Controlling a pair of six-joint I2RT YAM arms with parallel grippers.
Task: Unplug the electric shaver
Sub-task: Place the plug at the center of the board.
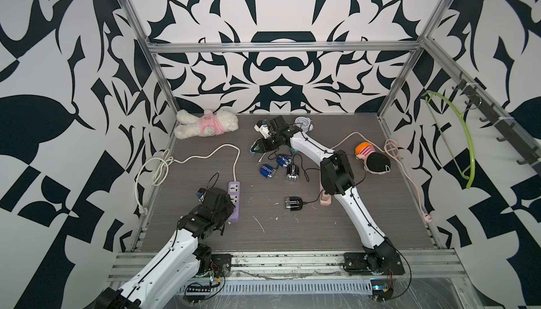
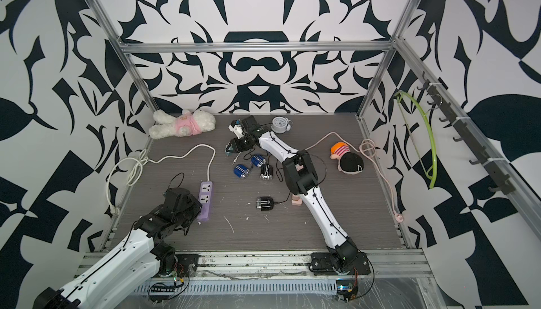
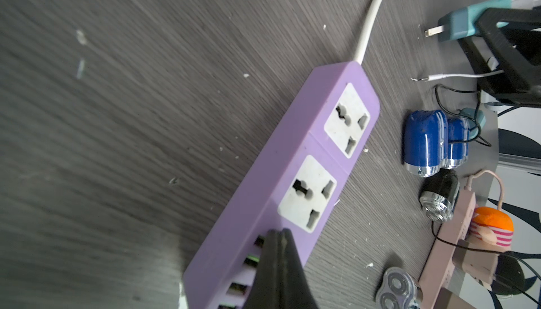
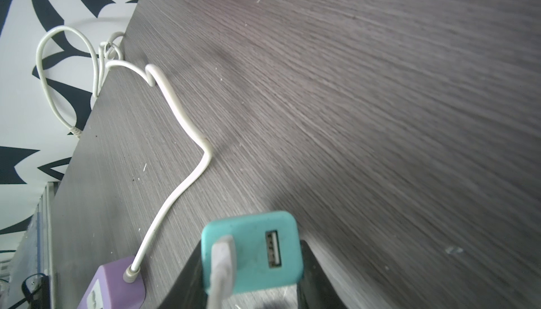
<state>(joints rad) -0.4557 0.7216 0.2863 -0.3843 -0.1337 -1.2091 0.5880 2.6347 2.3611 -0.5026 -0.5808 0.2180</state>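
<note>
Jaws on the right arm stand part open, clamped on a teal adapter (image 4: 254, 252). Only the right wrist view shows its port face: a white cable (image 4: 222, 263) sits in one slot, and the slot beside it is bare. Only the left wrist view shows the adapter's other end, with two metal prongs pointing into free air and the white cable's far tip hanging loose just above the counter (image 1: 205, 228).

Left jaws are fully shut. In the left wrist view their black tips rest on the purple power strip (image 3: 292, 152), on its row of small ports, next to two white sockets with open holes. In both top views the wrist body covers those tips.

The top views alone give the layout. The adapter is well apart from the purple power strip, toward the back of the counter. Just in front of the right jaws lies a cluster of electric shavers: two blue shavers (image 1: 267, 172) and a black shaver (image 1: 292, 172). A lone black shaver (image 1: 294, 203) lies nearer the front, and its black cord runs to a pink power strip (image 1: 325, 200) partly hidden behind the right arm. All four shavers lie across the counter from the left jaws.
</note>
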